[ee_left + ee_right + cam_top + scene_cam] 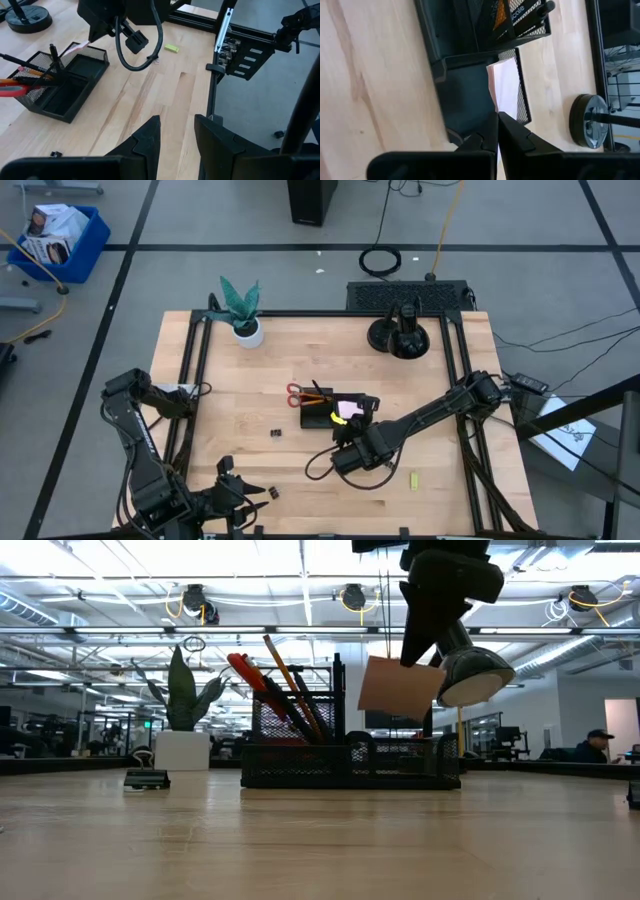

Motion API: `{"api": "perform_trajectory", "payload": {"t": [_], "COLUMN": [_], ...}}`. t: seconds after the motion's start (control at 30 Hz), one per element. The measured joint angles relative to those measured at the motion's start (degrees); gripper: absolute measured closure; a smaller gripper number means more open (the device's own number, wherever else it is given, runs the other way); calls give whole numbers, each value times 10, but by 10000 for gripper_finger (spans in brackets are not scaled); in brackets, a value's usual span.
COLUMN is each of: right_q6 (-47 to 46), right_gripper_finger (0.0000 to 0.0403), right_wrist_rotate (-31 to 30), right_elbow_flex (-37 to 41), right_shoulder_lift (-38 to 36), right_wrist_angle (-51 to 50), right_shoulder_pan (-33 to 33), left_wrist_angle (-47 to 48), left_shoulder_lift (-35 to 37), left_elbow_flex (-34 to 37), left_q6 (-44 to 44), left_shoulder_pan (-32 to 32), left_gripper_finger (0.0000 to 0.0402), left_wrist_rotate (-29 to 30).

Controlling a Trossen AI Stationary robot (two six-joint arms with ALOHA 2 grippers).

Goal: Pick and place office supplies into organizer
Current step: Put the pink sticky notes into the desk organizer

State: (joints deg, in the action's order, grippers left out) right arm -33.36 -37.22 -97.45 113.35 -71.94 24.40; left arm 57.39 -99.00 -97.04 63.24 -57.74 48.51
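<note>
Right gripper (496, 131) pinched the pink sticky-note pad (504, 90) above the organizer (457, 95); left gripper (176, 131) apparently empty, fingers parted.

the left gripper (177, 137) hangs over a wooden table (150, 95), its dark fingers (147, 140) parted with nothing between them. ahead stands the organizer (65, 82), a black mesh tray holding orange pencils (20, 75), a pen (52, 52) and red scissors (12, 91). the right arm (120, 20) reaches over the tray's far end beside a pink pad (80, 46). a yellow-green piece (172, 48) lies apart, near the table's metal rail (223, 30).
</note>
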Motion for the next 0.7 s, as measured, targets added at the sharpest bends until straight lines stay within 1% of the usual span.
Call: {"api": "perform_trajectory", "payload": {"t": [0.23, 0.63, 0.7], "right_q6": [4, 11, 11], "right_gripper_finger": [403, 403, 403], "right_wrist_rotate": [14, 17, 30], "right_elbow_flex": [0, 8, 16], "right_shoulder_lift": [3, 3, 3], "right_wrist_angle": [11, 39, 40], "right_shoulder_pan": [0, -2, -5], "left_wrist_angle": [0, 0, 0], "left_shoulder_lift": [0, 0, 0], "left_elbow_flex": [0, 0, 0], "left_q6": [-1, -1, -1], "left_shoulder_pan": [0, 0, 0], "left_gripper_finger": [277, 277, 277], "left_wrist_rotate": [1, 1, 1]}}
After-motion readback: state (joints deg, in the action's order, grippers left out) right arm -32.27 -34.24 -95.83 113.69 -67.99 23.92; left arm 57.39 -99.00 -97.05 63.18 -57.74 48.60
